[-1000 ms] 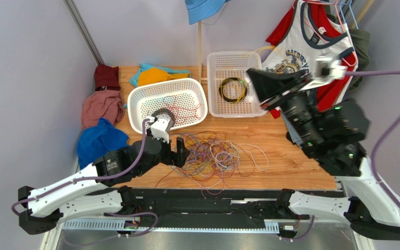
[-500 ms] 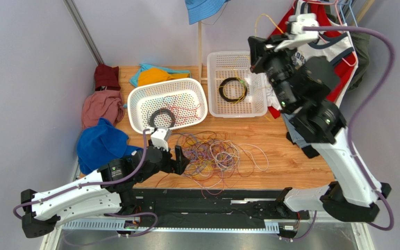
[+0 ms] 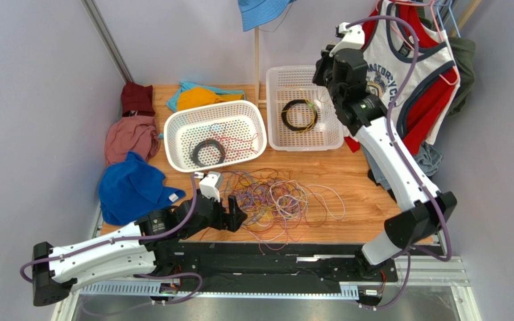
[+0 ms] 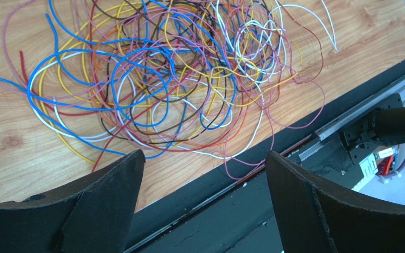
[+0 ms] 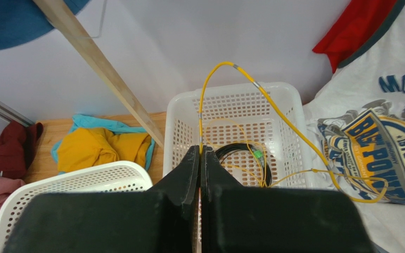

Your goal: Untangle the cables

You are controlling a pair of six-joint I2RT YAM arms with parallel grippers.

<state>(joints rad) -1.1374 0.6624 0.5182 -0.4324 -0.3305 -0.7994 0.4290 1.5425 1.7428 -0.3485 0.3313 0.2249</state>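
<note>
So the left gripper (image 4: 204, 158) was hanging low over the near edge of the table (image 3: 373, 200) with its fingers spread wide and nothing between them. The big messy tangle of cables (image 4: 178, 79) lay on the wood right in front of it, a strand or two spilling over the edge. The right gripper (image 5: 200, 153) was way up at the back, fingers pressed together on a yellow cable (image 5: 223, 63) that arced up, then drooped across the white basket (image 3: 304, 146) toward the hanging shirt (image 5: 389, 142).
</note>
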